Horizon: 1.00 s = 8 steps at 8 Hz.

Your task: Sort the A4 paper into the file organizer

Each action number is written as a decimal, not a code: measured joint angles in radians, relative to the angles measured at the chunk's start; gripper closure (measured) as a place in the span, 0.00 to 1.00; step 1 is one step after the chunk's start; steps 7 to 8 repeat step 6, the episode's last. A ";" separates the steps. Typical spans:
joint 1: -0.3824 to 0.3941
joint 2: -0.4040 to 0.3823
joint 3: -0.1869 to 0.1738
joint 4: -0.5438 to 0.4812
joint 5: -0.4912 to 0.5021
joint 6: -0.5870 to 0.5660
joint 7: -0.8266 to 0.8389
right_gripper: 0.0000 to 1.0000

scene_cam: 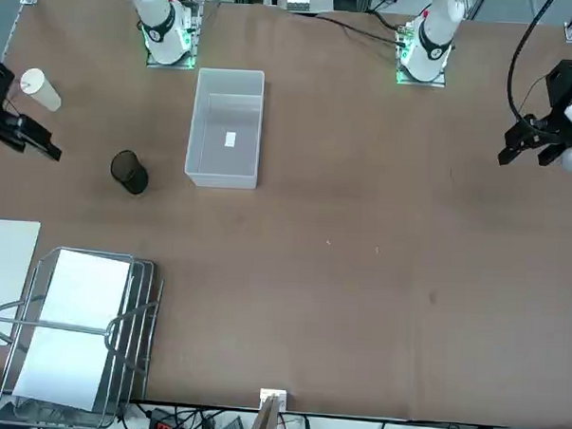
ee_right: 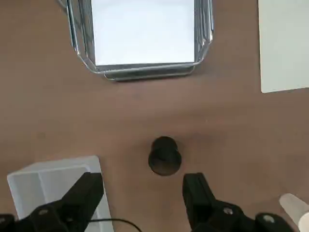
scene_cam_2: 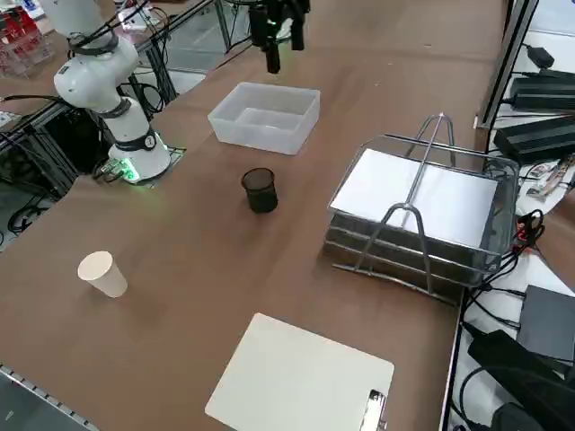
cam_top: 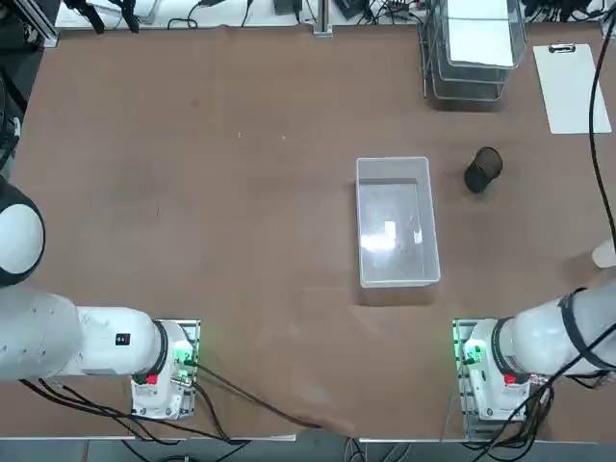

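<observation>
Room L of bin (cam_top: 397, 226), blk cup (cam_top: 483, 169) R

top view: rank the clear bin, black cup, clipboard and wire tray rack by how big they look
Largest to smallest in the top view:
1. wire tray rack
2. clear bin
3. clipboard
4. black cup

The right gripper, open, hovers above the table.

The site is a robotics lab. Indicators: two white jointed robot arms with black collars, the left (cam_top: 106, 342) and the right (cam_top: 549, 337), bolted to a broad brown tabletop (cam_top: 260, 192); silver metal framing (scene_cam_2: 499, 72) along the table edge; loose black cables (scene_cam_2: 517, 260) and black box-shaped electronic units (scene_cam_2: 539, 139) beside it.
</observation>
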<state>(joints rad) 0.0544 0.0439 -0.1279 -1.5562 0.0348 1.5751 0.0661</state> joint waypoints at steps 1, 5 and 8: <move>-0.007 -0.054 0.006 -0.066 -0.002 0.012 -0.009 0.00; -0.014 -0.128 0.062 -0.144 -0.021 0.031 -0.010 0.00; -0.016 -0.128 0.084 -0.145 -0.033 0.031 -0.009 0.00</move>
